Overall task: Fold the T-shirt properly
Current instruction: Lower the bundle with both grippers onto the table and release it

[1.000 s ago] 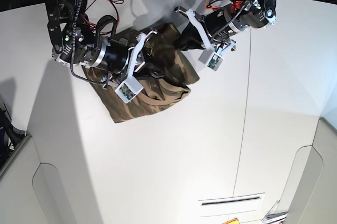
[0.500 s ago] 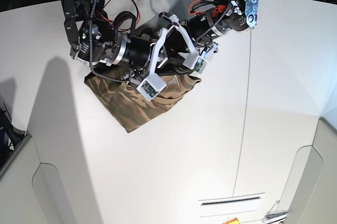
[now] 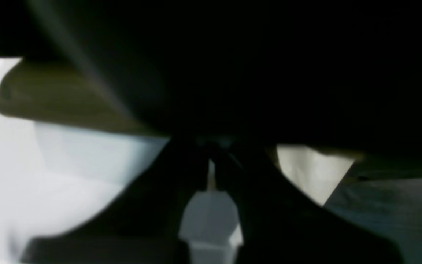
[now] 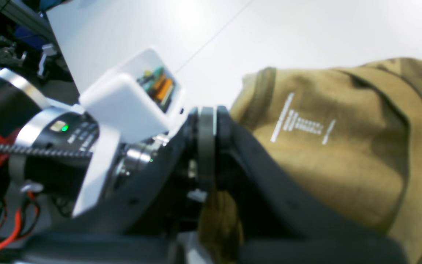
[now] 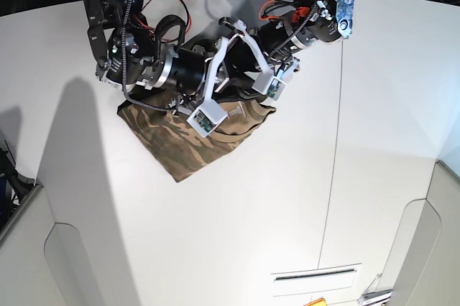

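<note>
T-shirt [image 5: 183, 141] bunched above table [image 5: 287, 198]; both grippers' jaws closed.

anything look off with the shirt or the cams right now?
The T-shirt hangs from the grippers as a skewed bundle, one corner pointing down the table, neck label exposed on top. The left wrist view is almost black and blurred, so it shows little. No damage visible.

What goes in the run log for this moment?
stage: mid-fold | T-shirt: bunched above table, collar up | left gripper, right gripper: over shirt, jaws closed
</note>
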You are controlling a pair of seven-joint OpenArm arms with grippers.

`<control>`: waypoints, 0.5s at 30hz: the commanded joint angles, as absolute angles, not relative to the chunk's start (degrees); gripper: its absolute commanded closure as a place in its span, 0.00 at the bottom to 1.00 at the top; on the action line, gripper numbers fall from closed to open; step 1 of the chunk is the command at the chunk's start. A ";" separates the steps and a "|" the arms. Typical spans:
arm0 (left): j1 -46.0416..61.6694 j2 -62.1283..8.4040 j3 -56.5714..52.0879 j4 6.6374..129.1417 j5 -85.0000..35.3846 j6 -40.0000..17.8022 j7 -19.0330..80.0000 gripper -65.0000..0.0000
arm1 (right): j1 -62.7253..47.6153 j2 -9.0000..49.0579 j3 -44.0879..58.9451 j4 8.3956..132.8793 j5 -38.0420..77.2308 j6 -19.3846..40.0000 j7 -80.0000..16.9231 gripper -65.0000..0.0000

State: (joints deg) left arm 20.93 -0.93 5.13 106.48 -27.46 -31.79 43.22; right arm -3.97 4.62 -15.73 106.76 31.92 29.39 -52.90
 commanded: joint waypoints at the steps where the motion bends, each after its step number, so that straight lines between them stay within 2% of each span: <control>1: 20.64 -0.67 5.19 107.26 -28.40 -32.34 42.13 0.86 | -3.38 4.23 -15.77 107.90 34.44 30.02 -52.31 0.79; 2: 20.64 -0.67 5.17 107.26 -28.45 -32.36 42.24 0.81 | -3.36 4.23 -15.77 107.90 35.14 30.15 -52.82 0.74; 4: 20.67 -0.69 5.17 107.26 -28.42 -32.36 42.74 0.74 | -3.36 4.27 -15.77 107.90 35.09 30.79 -52.99 0.73; 15: 20.69 -0.93 5.17 108.03 -28.49 -32.36 44.51 0.73 | -3.33 4.27 -12.49 113.89 32.47 30.87 -52.90 0.73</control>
State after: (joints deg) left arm 20.91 -1.06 4.93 106.96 -27.57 -31.77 45.45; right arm -4.10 4.69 -12.47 112.73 31.48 30.30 -54.24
